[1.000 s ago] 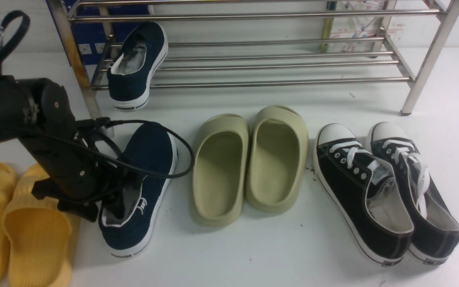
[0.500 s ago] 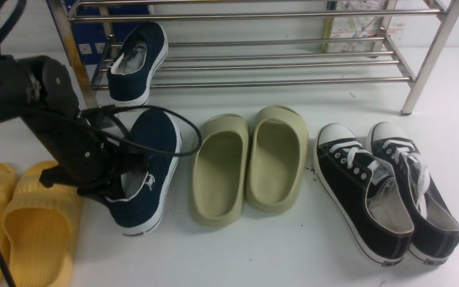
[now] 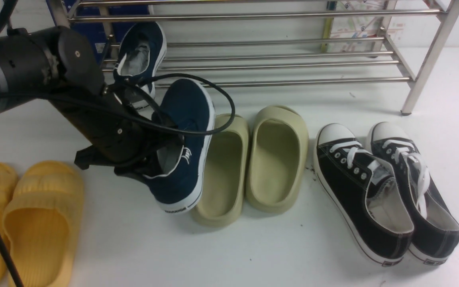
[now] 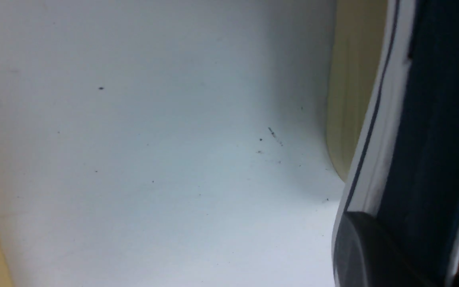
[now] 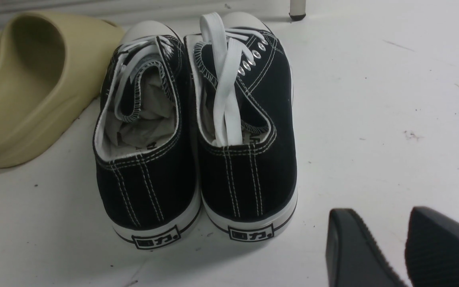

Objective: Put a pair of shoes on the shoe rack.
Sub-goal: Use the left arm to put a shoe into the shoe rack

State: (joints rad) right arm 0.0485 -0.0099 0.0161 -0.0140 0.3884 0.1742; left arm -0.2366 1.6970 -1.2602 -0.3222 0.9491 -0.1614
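- Pinched in the left pincer (image 3: pixel 155 161): one navy slip-on (image 3: pixel 189 119), gripped at the collar on its left side, one finger inside the opening against the white lining.
- Pressed tight on that collar edge, with no gap visible between pads and canvas.
- Raised off the table (image 3: pixel 253 255), heel low and toe tilted up toward the shoe rack (image 3: pixel 293 83); white sole edge hanging over the near side of the left olive slide of the olive slides (image 3: pixel 277 159).
- Seen from the left wrist: the same navy slip-on (image 4: pixel 432 119) close up with its white sole stripe, a dark finger (image 4: pixel 365 247) beside it, and bare table below.
- Looped in front of the held shoe's toe: a black cable (image 3: pixel 217 119) from the left arm.
- Already on the lowest shelf of the shoe rack, at its left end: the second navy slip-on (image 3: pixel 150 38), toe pointing inward, heel hanging toward the front bar.
- Right pincer (image 5: pixel 407 247) slightly spread and empty, hovering above the table just behind the heels of the black lace-up sneakers (image 5: pixel 197 159).
- On the table at far left: yellow slides (image 3: pixel 38 215), apart from the left arm.
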